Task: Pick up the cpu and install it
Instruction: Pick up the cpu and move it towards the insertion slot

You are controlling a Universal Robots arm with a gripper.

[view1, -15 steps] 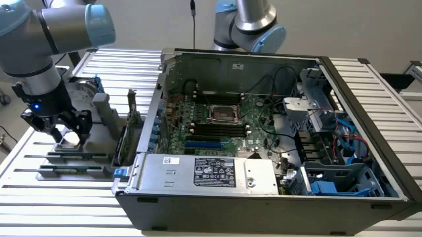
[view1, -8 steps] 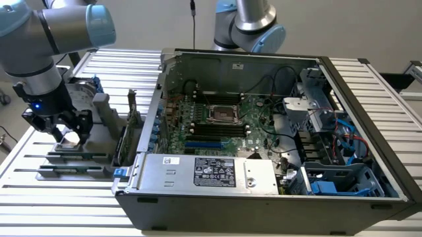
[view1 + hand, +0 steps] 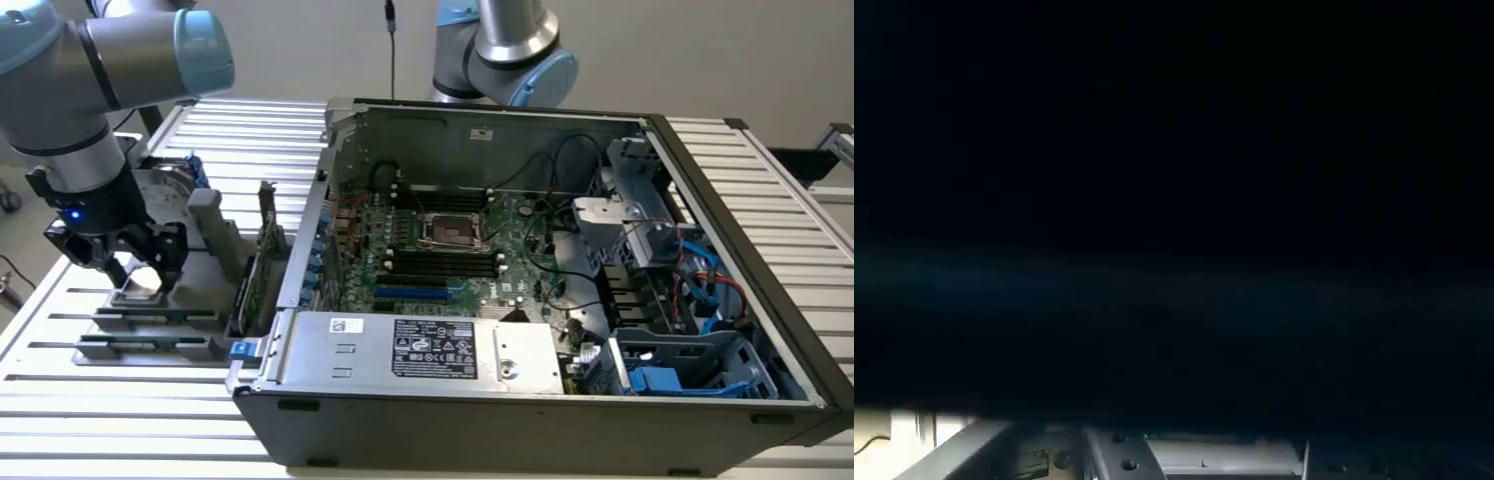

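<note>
One gripper (image 3: pixel 130 262) hangs low over the grey parts rack (image 3: pixel 150 320) at the exterior view's left, jaws spread wide and clamping nothing. I note the cpu (image 3: pixel 140 288) seated in that rack between the fingers, well apart from the open computer case (image 3: pixel 534 410) and its motherboard socket (image 3: pixel 451 231).

Hidden, clipped, unreadable

In the exterior view the arm (image 3: pixel 80 90) runs off the top and left edges, and a second arm (image 3: pixel 501 50) behind the computer case (image 3: pixel 534 420) is cut at the top. The tool (image 3: pixel 136 275) covers most of the cpu (image 3: pixel 143 290), a pale sliver between its spread fingers. The power supply label (image 3: pixel 434 348) is too small to read. In the wrist view darkness hides nearly everything, and the pale metal pieces (image 3: pixel 1154 458) are cut by the edge.
</note>
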